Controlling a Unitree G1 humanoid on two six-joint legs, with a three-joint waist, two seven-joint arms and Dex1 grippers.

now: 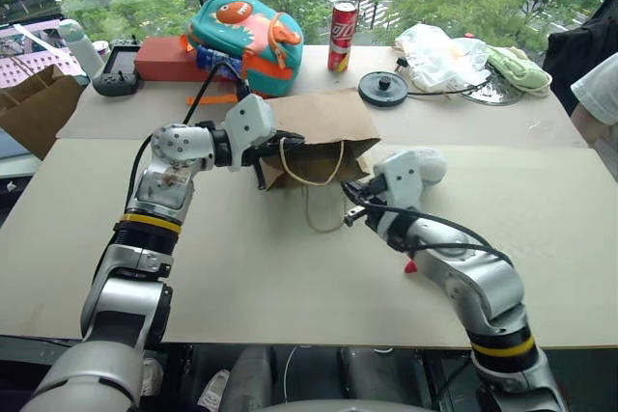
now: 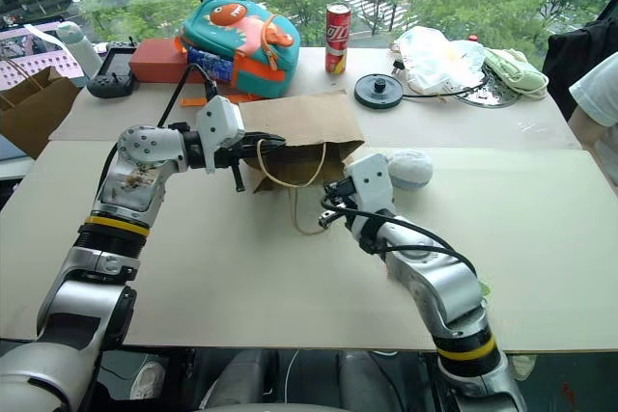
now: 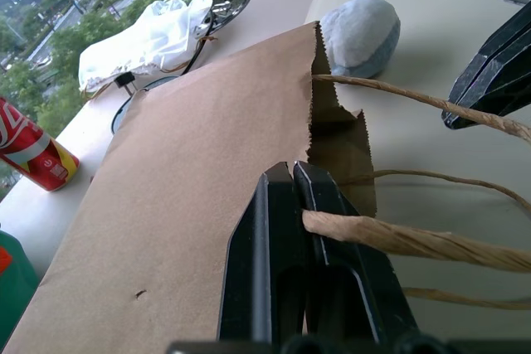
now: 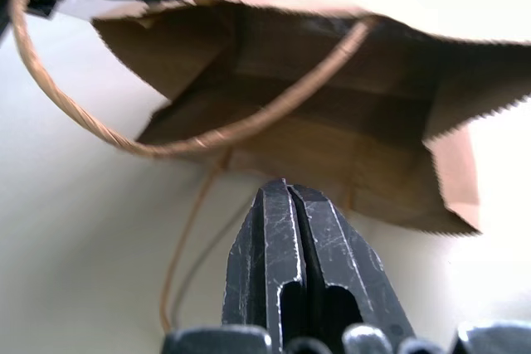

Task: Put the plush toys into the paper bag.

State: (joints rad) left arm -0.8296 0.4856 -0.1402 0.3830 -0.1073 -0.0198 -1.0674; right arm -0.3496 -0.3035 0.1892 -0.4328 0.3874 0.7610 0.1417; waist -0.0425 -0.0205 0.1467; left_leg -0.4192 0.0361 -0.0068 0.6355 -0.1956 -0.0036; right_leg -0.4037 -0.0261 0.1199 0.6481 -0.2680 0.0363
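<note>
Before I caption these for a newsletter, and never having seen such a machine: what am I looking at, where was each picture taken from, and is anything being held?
This is a humanoid robot with two arms, each ending in a gripper of two black fingers. Two pictures come from cameras in its head, looking down over the arms; the other two come from a camera on each wrist, looking along that gripper.

On the table lies a light brown paper bag on its side, mouth toward the robot. The left gripper is shut on one of the bag's handles. The right gripper is shut in front of the bag's mouth; I cannot tell whether it holds anything.

A grey-blue plush toy lies beside the bag. Further back are a backpack, a red can and a white plastic bag.
</note>
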